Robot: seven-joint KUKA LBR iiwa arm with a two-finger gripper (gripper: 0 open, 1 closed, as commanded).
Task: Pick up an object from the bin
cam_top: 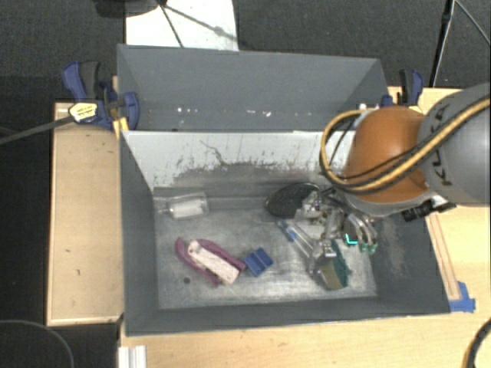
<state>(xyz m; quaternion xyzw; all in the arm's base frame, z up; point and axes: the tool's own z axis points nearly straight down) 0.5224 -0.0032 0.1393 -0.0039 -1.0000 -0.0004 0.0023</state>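
My gripper hangs low over the right part of the bin floor, under the arm's orange cover. Directly below it, near the bin's front right, lies a dark green blocky thing; whether the gripper touches it I cannot tell. A thin clear pen-like thing with a blue tip lies just left of the gripper. Behind that, a black oval thing rests against the back wall.
A small blue block and a purple and pink elongated thing lie at the front left. A clear plastic piece sits at the back left. Bare bin floor lies in the middle.
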